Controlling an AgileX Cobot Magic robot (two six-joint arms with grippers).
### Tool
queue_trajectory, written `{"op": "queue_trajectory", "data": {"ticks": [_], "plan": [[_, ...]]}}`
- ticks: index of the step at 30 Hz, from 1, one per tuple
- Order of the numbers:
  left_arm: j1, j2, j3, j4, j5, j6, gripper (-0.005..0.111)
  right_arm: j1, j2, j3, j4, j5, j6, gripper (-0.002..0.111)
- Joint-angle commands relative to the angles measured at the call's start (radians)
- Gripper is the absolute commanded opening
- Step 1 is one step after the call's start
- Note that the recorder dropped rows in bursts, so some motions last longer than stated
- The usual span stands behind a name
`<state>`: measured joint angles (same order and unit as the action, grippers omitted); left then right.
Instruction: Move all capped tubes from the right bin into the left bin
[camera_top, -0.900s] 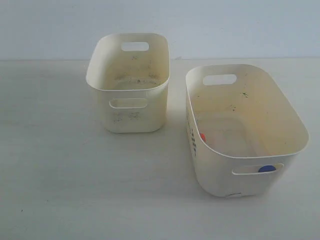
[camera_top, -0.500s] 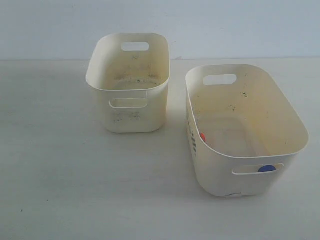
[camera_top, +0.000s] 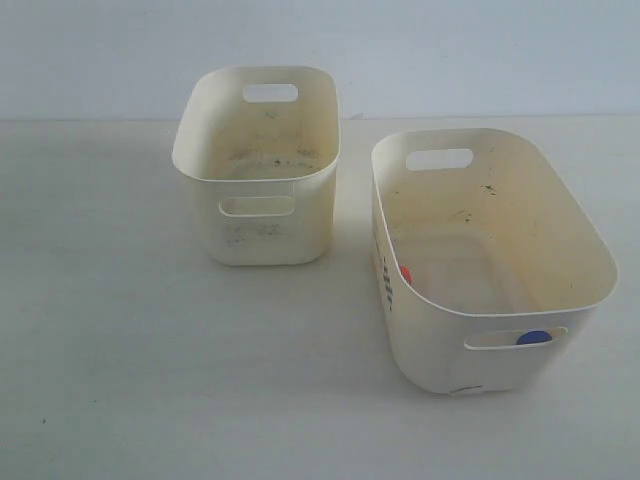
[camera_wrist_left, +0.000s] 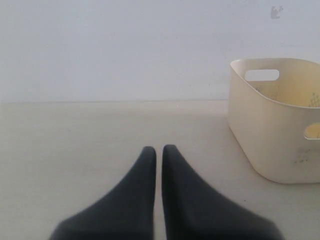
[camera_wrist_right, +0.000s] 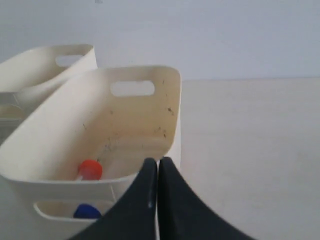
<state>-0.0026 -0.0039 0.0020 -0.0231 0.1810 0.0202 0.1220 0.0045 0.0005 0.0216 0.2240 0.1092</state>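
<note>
The right bin is coloured cream, marked with dark lettering down one side and dark flecks inside. Just beyond the black right gripper, one capped tube is topped orange-red and another blue. The left bin is cream, smudged with dark speckles.

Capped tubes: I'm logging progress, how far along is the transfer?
Done: nothing, no tube shows in the left bin. In hand: nothing, the left gripper and right gripper are shut and empty. Left: the orange-red-capped tube and blue-capped tube lie in the right bin, so every move remains.
</note>
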Motion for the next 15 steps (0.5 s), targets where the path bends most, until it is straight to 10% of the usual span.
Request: {"op": "queue_trajectory", "data": {"ticks": [1, 9, 15], "plan": [[-0.007, 0.004, -0.002, -0.003, -0.006, -0.004, 0.004, -0.003, -0.004, 0.000, -0.008, -0.152, -0.005, 0.000], [-0.007, 0.004, -0.002, -0.003, -0.006, -0.004, 0.004, -0.003, -0.004, -0.086, 0.122, -0.786, 0.022, 0.000], [-0.007, 0.004, -0.002, -0.003, -0.006, -0.004, 0.004, -0.003, 0.316, -0.593, 0.132, 0.102, -0.140, 0.000]]}}
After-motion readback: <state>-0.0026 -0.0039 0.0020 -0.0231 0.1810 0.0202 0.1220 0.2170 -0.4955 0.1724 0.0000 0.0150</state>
